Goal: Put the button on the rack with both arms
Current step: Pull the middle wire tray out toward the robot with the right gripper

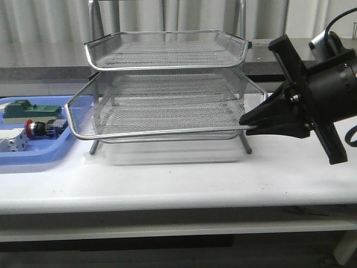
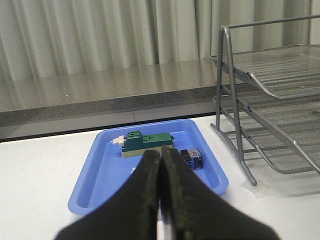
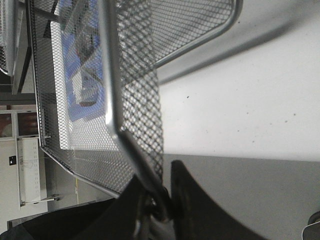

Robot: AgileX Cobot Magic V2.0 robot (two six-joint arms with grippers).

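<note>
Silver rack (image 1: pixel 167 111) rim pinched by our right gripper (image 1: pixel 252 124).
Our left gripper (image 2: pixel 160 172) hangs closed and empty; button (image 1: pixel 34 128) lies in the blue tray (image 1: pixel 33 152).

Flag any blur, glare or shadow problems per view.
Front view: right hand soft, dim under the table. Left wrist view: left hand a dark, blurred mass; button small but sharp. Right wrist view: bright tabletop, rack mesh soft, strong shadow below.
</note>
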